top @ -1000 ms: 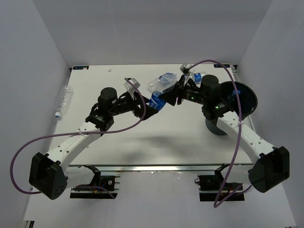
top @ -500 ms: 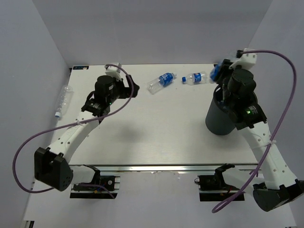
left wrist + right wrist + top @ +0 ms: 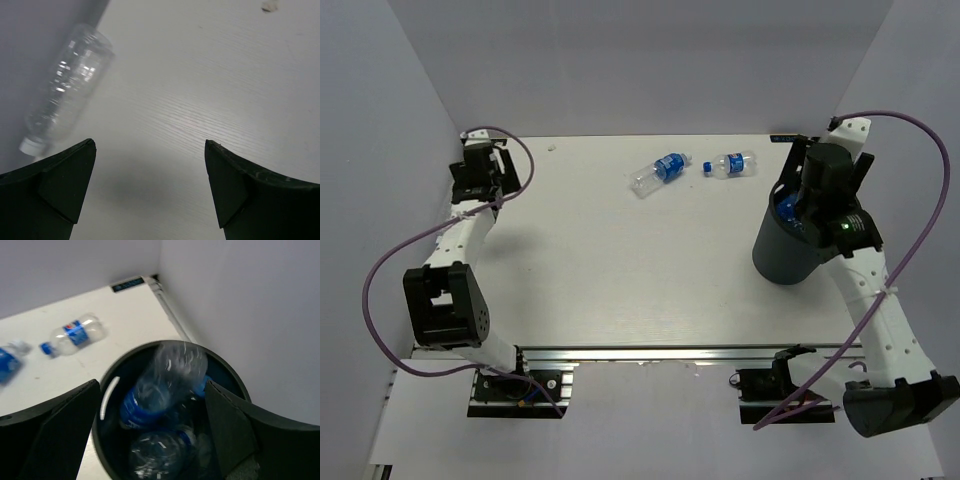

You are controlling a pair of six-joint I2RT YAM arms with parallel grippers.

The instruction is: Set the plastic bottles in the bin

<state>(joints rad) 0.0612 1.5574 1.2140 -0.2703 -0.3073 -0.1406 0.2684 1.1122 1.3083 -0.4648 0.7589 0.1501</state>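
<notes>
My right gripper (image 3: 800, 205) hangs open over the bin (image 3: 782, 255), a round black bucket at the right side of the table. In the right wrist view a blurred clear bottle with a blue label (image 3: 165, 382) is loose between the open fingers, inside the bin's rim (image 3: 106, 390), above another bottle (image 3: 160, 452). Two more labelled bottles (image 3: 660, 170) (image 3: 732, 163) lie on the table at the back. My left gripper (image 3: 150, 142) is open and empty at the far left, just short of a clear bottle with a white cap (image 3: 67, 92) lying along the wall.
Grey walls enclose the table on the left, back and right. The bin stands close to the right wall (image 3: 240, 300). A small scrap (image 3: 270, 6) lies on the white table (image 3: 620, 260) beyond the left gripper.
My right gripper carried a bottle from the table's middle to above the bin and opened; the bottle is dropping in. The left arm swung from the middle to the far left wall.
</notes>
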